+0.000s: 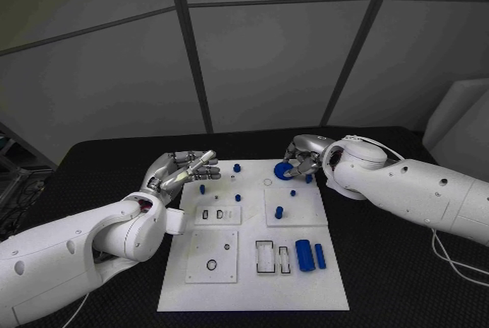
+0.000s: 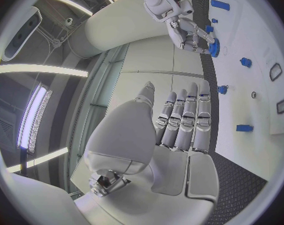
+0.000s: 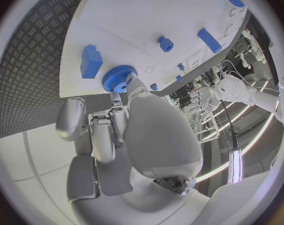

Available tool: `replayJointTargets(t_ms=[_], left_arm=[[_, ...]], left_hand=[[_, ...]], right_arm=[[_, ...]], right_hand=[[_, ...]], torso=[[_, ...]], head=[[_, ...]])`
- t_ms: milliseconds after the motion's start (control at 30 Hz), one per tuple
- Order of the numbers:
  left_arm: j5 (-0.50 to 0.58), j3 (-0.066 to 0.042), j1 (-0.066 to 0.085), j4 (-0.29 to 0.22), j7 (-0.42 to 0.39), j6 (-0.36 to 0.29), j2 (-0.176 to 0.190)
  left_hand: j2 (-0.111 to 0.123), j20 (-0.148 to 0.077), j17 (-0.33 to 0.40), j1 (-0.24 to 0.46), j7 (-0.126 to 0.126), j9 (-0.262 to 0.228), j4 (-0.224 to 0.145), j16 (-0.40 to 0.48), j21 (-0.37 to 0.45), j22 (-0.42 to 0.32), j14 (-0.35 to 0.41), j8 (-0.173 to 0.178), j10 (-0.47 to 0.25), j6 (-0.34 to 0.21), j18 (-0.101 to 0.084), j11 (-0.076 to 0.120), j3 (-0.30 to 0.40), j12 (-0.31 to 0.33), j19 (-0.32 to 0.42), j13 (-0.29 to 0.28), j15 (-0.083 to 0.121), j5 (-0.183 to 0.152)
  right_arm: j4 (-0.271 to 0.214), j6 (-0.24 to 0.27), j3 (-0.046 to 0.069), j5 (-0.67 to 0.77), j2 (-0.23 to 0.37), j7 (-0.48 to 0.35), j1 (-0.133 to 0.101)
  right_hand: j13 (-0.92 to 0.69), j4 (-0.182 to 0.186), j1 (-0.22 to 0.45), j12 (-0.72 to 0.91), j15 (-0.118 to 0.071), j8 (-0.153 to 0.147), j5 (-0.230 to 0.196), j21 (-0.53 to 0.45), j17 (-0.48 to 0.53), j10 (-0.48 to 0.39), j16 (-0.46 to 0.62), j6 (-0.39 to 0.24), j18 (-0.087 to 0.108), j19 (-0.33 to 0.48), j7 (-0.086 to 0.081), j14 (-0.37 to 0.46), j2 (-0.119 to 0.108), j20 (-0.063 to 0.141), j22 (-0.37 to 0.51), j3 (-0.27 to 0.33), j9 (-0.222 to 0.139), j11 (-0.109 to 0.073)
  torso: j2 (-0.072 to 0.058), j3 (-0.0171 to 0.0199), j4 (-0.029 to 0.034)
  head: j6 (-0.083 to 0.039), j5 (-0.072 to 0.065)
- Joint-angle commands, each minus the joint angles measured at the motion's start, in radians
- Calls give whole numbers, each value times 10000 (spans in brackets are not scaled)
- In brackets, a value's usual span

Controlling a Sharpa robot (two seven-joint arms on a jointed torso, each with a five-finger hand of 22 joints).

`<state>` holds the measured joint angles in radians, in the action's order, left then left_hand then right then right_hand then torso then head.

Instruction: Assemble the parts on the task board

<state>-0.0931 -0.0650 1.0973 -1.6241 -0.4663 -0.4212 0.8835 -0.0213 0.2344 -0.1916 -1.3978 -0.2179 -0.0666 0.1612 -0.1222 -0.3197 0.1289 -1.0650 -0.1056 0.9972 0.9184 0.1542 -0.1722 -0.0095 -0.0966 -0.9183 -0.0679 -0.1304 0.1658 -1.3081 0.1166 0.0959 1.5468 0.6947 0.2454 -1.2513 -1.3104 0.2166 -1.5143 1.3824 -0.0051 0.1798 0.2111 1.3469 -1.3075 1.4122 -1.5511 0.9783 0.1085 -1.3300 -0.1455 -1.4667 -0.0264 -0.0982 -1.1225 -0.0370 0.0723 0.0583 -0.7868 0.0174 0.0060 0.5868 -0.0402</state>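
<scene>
at the task board (image 1: 255,285) far edge, right hand (image 1: 302,160) grips a blue gear (image 1: 283,170); left hand (image 1: 186,168) spread, holding nothing.

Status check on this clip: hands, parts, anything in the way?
Left hand open, hovering at task board edge. Right hand holds blue gear at far side. Nothing in the way.

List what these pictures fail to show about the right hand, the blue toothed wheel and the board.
- Blue toothed wheel: the right hand covers part of it in the head view; whether it is lifted or resting on the white task board cannot be told.
- Left hand: its back faces away in the head view.
</scene>
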Motion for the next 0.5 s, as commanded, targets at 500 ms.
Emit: replayJointTargets(t_ms=[500], left_arm=[[-65,-10,12,-2,-30,117,72]], left_hand=[[-94,32,-26,-56,-79,11,-74,77,50,-24,72,77,-26,18,283,-64,3,56,-70,14,-22,-33]], right_arm=[[-1181,1439,12,684,249,-6,-3]], right_hand=[[-374,-87,-122,35,-103,1,-35,93,-2334,52,-83,175,-219,-101,34,-977,73,52,-100,-158,-10,-16]], torso=[[7,-12,4]], head=[[-66,68]])
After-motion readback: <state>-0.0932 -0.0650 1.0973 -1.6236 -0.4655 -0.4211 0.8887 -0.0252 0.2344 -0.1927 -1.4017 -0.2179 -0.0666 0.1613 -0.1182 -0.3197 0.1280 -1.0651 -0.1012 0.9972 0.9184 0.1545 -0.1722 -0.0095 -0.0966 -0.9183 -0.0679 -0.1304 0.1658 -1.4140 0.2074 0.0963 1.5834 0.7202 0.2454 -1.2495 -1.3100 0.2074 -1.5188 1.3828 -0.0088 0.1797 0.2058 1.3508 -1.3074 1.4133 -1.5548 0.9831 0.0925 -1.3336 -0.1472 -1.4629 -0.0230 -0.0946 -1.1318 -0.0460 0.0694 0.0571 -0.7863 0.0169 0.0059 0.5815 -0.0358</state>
